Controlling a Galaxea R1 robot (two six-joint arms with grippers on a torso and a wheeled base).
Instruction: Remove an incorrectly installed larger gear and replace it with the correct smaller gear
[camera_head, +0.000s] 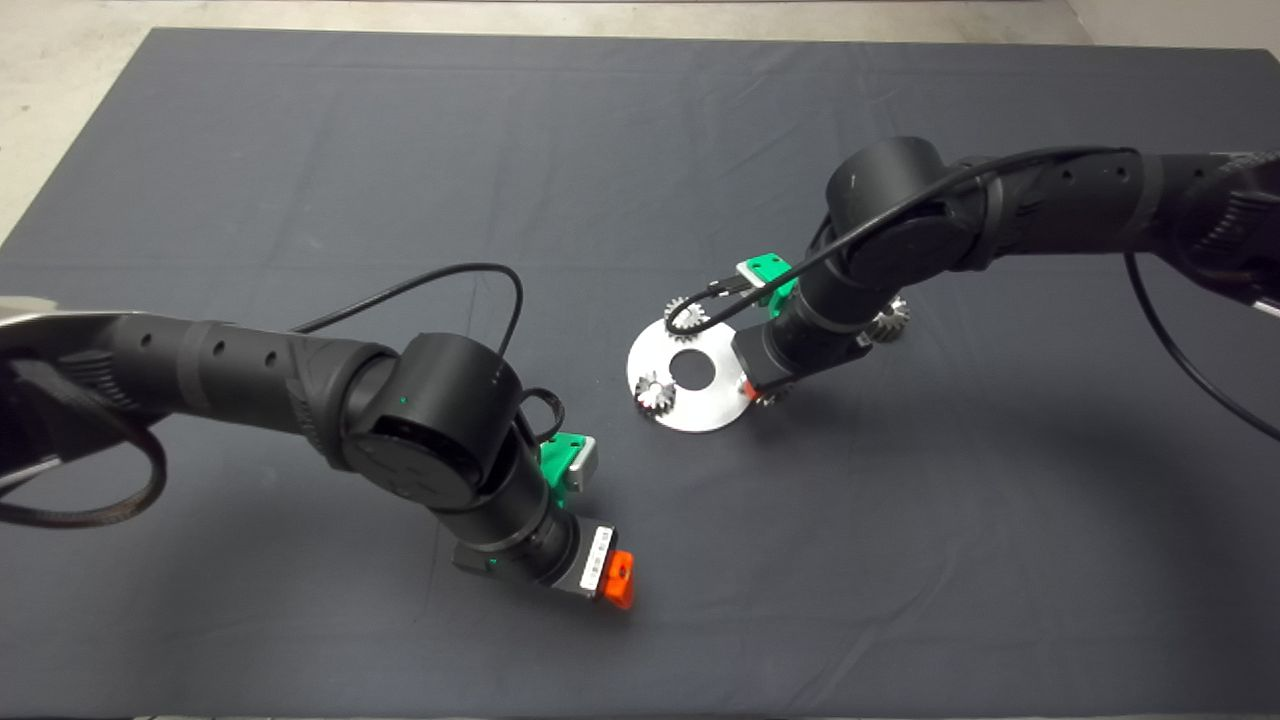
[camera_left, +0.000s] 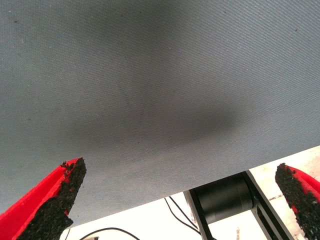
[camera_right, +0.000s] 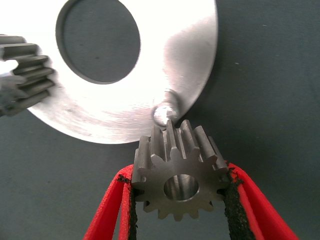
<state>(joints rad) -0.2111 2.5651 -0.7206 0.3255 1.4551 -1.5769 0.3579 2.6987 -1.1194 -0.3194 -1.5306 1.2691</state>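
Note:
My right gripper (camera_right: 178, 172) is shut on the smaller gear (camera_right: 176, 186), a dark-grey gear with a round centre hole. I hold it just off the rim of the round silver plate (camera_right: 185, 60), close to a short bare peg (camera_right: 164, 114). In the head view this gripper (camera_head: 762, 393) is at the plate's right edge (camera_head: 715, 410). The larger gear (camera_head: 890, 322) lies on the mat just right of my right arm, partly hidden by it. My left gripper (camera_head: 614, 577) hangs open over bare mat at the front centre, holding nothing.
Two small silver gears stand on the plate, one at its far edge (camera_head: 685, 314) and one at its near left (camera_head: 655, 391). The plate has a large centre hole (camera_head: 692, 370). The mat's front edge and a black stand (camera_left: 225, 197) show past the left fingers (camera_left: 62, 192).

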